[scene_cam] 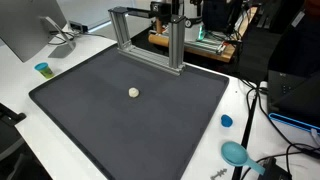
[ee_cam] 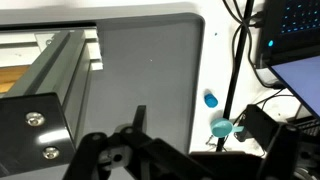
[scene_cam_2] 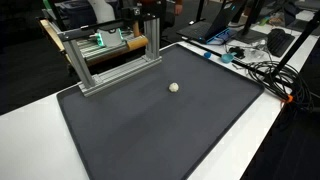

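White tabletop point(scene_cam: 18, 88), dark mat point(scene_cam: 150, 125): small ball point(scene_cam: 133, 92) central, untouched; frame point(scene_cam: 150, 45) at twelve o'clock; gripper point(ee_cam: 192, 128) beside frame, jaws apart, empty. Nothing grasped yet.

Bright, even overhead room light in both exterior views. Soft, short shadow beneath aluminium frame point(scene_cam: 148, 40) at far edge of dark mat point(scene_cam: 90, 125). Mat surface matte, flat grey. Mild sheen on white bench point(scene_cam: 18, 85) along its edges. Dim and murky beyond far edge of bench. Low resolution, slight softness throughout. In wrist view, gripper point(ee_cam: 195, 135) near lens: dark, underexposed, out of focus. Blue glow from device point(ee_cam: 290, 25) at right edge of bench.
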Controlling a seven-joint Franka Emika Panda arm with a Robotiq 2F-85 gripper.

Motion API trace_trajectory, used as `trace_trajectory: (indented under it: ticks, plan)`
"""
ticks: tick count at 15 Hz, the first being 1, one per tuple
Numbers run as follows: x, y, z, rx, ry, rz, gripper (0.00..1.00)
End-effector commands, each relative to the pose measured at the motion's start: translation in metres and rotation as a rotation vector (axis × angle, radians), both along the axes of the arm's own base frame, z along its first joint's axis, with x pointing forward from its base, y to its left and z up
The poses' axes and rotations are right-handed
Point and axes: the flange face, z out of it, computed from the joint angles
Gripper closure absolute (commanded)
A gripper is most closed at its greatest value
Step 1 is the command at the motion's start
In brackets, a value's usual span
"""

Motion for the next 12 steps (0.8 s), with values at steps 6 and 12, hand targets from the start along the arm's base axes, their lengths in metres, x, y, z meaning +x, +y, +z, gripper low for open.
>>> trace_trajectory:
  ticks: [6, 12]
  plan:
    - [-0.013, 0.000, 0.015, -0.093, -0.015, -0.005, 0.00]
    - [-0.079, -0.012, 0.063, -0.150, -0.036, -0.044, 0.00]
